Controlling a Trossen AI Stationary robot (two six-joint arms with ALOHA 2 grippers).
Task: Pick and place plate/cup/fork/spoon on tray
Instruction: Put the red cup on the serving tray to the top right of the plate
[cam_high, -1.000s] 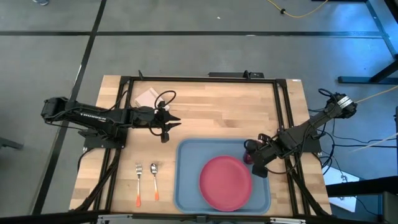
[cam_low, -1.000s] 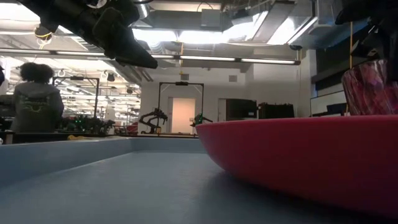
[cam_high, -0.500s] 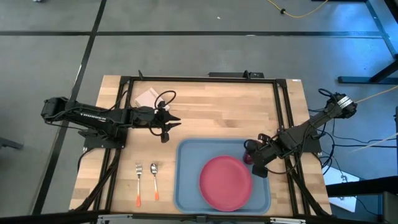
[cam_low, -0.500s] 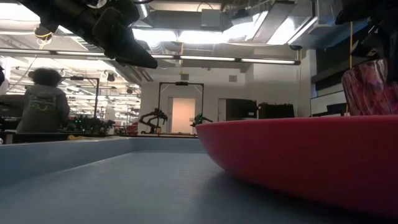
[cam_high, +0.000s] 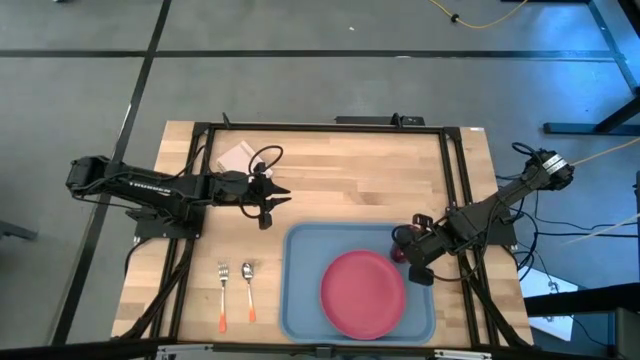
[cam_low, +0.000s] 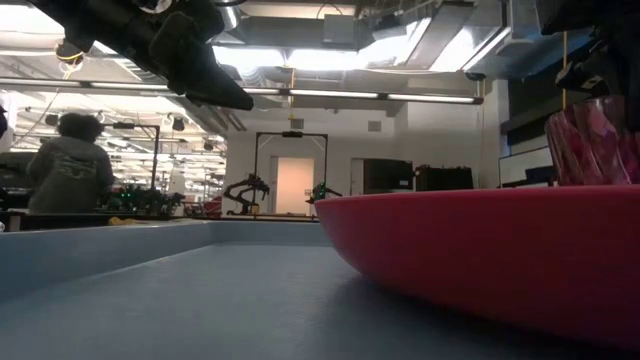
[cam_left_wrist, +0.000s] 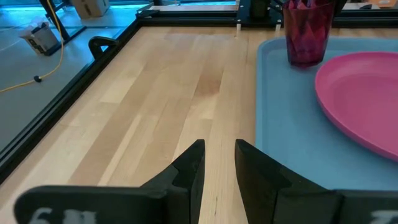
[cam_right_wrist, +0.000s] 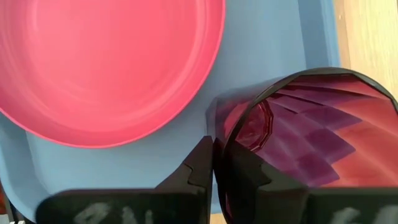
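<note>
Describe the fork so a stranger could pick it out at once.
Start at the light-blue tray on the wooden table. Two small orange-handled utensils lie side by side on the bare wood to its left. The fork is the one farther from the tray, with tines rather than the spoon's round bowl.

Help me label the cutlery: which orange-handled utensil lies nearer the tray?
The spoon, with its round bowl. It lies between the tined fork and the tray.
</note>
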